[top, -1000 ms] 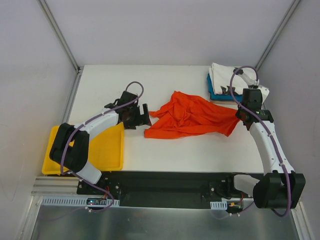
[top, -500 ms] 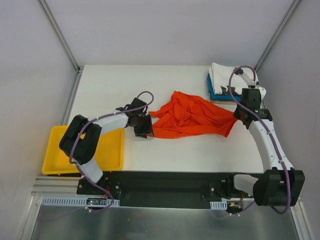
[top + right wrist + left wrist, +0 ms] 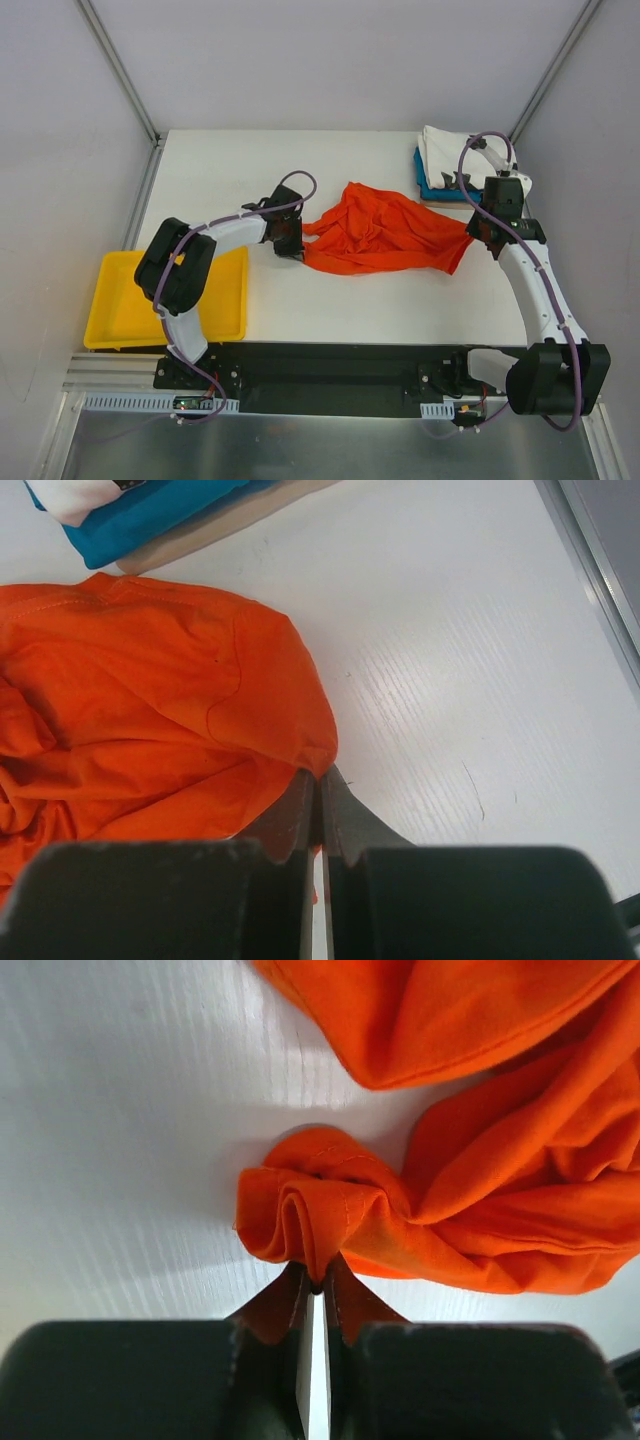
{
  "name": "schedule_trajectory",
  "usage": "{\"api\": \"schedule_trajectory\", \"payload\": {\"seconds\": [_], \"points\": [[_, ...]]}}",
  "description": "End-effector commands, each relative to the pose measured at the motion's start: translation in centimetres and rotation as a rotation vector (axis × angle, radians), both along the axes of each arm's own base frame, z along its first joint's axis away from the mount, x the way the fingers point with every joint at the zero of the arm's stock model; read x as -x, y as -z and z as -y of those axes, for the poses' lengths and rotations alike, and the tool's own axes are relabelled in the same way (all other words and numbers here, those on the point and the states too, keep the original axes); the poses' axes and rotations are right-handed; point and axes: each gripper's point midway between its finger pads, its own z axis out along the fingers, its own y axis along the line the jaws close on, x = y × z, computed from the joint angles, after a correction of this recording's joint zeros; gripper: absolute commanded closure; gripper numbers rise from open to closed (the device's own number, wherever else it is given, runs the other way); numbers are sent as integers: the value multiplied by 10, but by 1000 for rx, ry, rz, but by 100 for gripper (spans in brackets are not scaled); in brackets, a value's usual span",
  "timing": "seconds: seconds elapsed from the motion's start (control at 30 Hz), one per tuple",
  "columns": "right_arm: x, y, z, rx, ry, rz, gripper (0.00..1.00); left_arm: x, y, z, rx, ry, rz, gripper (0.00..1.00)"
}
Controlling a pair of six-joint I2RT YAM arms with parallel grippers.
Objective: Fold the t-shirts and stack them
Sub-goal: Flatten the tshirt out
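Two grippers are pinching the same orange shirt [image 3: 375,240], and we are seeing it stretched crumpled across the middle of the white table [image 3: 260,170] between them. Our left gripper [image 3: 295,243] is clamping a bunched fold at the shirt's left end; in the left wrist view the fingers [image 3: 283,1305] are pressing nearly together with a small wad of orange cloth [image 3: 320,1210] squeezed at their tips. Our right gripper [image 3: 478,232] is nipping the shirt's right end, and the right wrist view is showing its fingers [image 3: 295,815] closing tight on a hemmed corner of the orange cloth [image 3: 150,690].

Behind the right gripper, in the far right corner of the table, we are seeing a small stack: a white shirt [image 3: 450,150] lying on top of a teal shirt [image 3: 432,190]. The right wrist view is catching the edge of that stack, the teal shirt [image 3: 150,520] sitting just beyond the orange cloth; whether they are touching we cannot tell.

Beside the left arm, a yellow tray [image 3: 120,310] is sitting at the near left, hanging partly past the table's left edge, well apart from the shirts.
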Motion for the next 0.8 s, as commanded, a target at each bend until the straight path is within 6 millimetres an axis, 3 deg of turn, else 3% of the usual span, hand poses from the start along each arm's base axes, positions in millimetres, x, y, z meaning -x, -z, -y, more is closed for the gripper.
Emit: {"api": "schedule_trajectory", "payload": {"seconds": [0.0,0.1,0.13,0.2,0.23,0.3,0.37,0.4,0.53,0.57,0.63,0.77], "points": [[0,-10,-1,-2,-14,43,99,-17,-12,-6,-50,0,79,100],[0,-14,-2,-3,-26,53,99,-24,-32,-16,-77,-21,162,100],[0,-17,-3,-7,-31,59,99,-27,-50,-18,-67,-29,215,100],[-1,-22,-7,-20,-47,71,99,-31,-66,-27,-92,-41,286,100],[-2,-28,-8,-26,-53,87,99,-34,-89,-28,-68,-43,353,100],[-3,-37,-17,-62,-88,105,99,-35,-111,-32,-60,-35,424,100],[-3,-57,-24,-83,-123,152,99,-33,-150,-34,-15,-31,523,100],[-3,-66,-31,-107,-156,176,99,-30,-179,-35,23,-37,591,100],[6,-132,-38,-99,-219,342,99,-20,-260,-50,101,-85,796,100],[15,-163,-36,-82,-217,405,99,-19,-283,-55,115,-105,855,100],[25,-190,-29,-49,-195,460,99,-6,-327,-69,147,-131,968,100],[61,-276,-33,-39,-229,688,99,30,-416,-87,252,-134,1177,100]]}}
